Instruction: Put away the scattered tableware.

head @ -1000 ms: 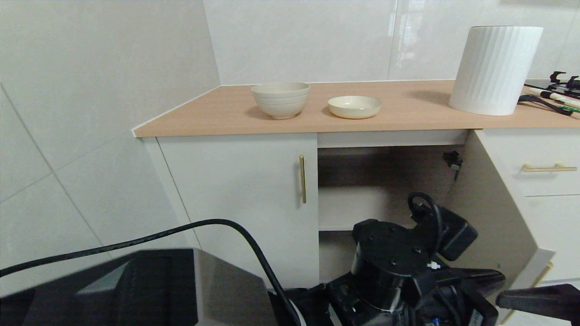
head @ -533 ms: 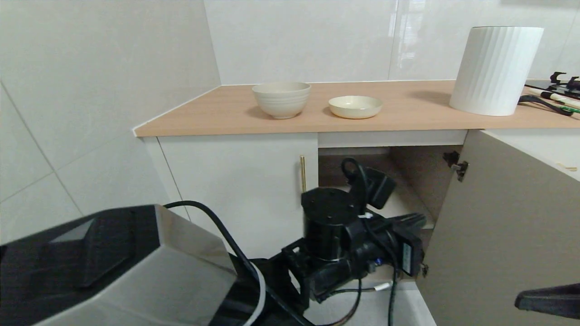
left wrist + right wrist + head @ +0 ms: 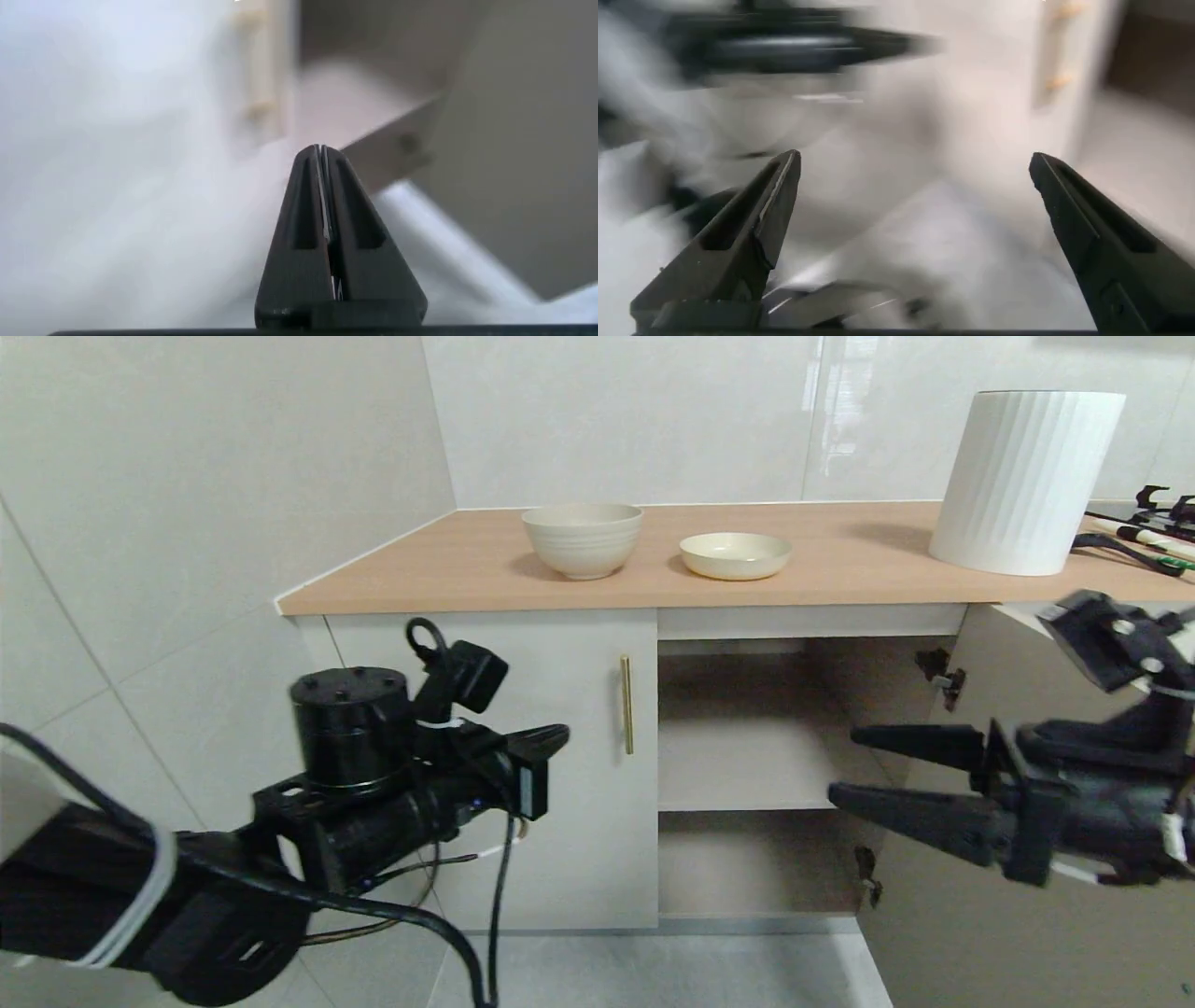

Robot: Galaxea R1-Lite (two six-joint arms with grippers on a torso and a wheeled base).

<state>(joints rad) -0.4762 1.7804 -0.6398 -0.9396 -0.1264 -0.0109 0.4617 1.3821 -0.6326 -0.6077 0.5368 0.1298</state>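
Note:
A ribbed beige bowl (image 3: 582, 539) and a shallow cream dish (image 3: 735, 555) stand side by side on the wooden countertop (image 3: 448, 574), above the cabinet. My left gripper (image 3: 553, 737) hangs in front of the shut left cabinet door (image 3: 523, 709), well below the bowl. Its fingers (image 3: 322, 201) are pressed together with nothing between them. My right gripper (image 3: 845, 765) is level with the open cabinet's shelf (image 3: 747, 775), by the swung-out door. It stands open and empty (image 3: 913, 163).
A tall white ribbed container (image 3: 1024, 481) and some utensils (image 3: 1134, 537) sit at the counter's right end. The right cabinet door (image 3: 943, 933) stands open behind the right arm. A gold handle (image 3: 626, 705) marks the shut door. A tiled wall (image 3: 187, 523) bounds the left.
The left arm has swung from in front of the cabinet opening to the left. The right gripper has come into view before the open door.

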